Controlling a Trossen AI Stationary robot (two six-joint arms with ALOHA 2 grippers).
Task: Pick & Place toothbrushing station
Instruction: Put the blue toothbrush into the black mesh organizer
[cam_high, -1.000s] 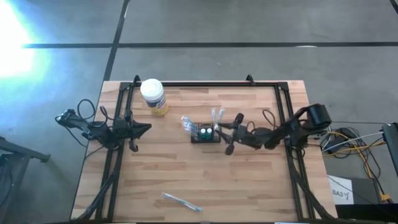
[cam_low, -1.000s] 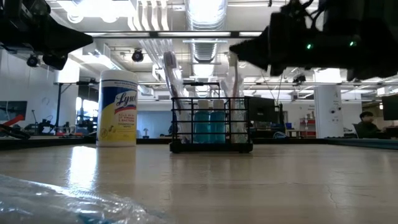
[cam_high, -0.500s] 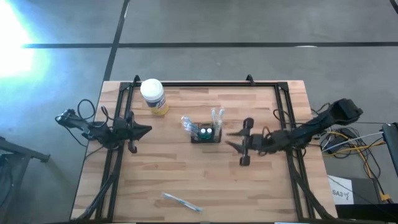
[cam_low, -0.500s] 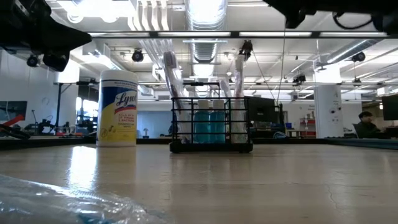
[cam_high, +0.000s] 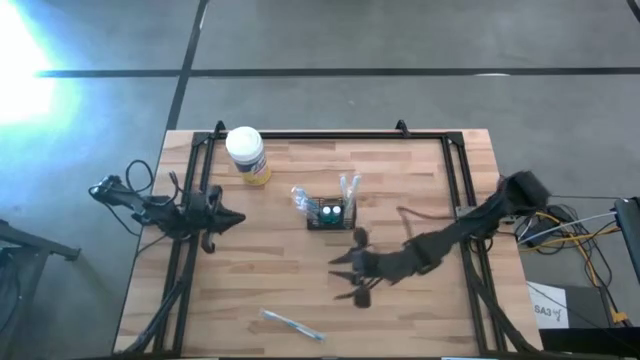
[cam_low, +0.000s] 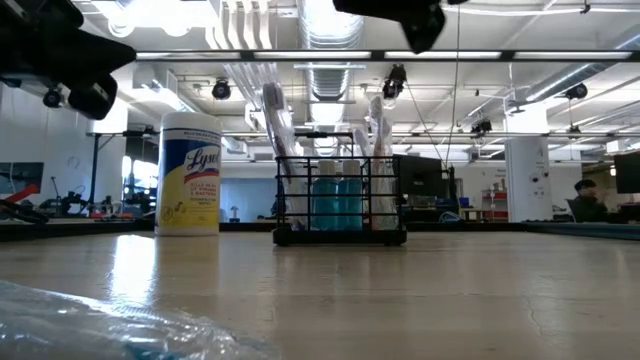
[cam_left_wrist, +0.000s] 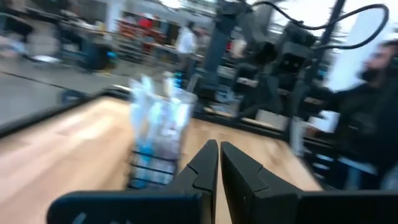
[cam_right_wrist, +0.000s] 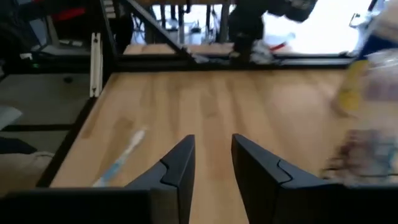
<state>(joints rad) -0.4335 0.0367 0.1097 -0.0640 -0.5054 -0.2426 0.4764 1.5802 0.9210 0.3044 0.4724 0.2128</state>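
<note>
The small black wire toothbrushing station (cam_high: 330, 213) stands mid-bench, ungrasped. Right pincer (cam_high: 345, 279) hovers just beside it, parted and empty. Left pincer (cam_high: 236, 218) waits clenched, well apart. Pick and placement remain.

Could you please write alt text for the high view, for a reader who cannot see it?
Seen from above, a small black holder stands mid-table on a wooden table, and the right end effector hovers just in front of it, empty. The left end effector waits shut at the left edge, a white-lidded jar stands at the back left, and a wrapped toothbrush lies near the front.
</note>
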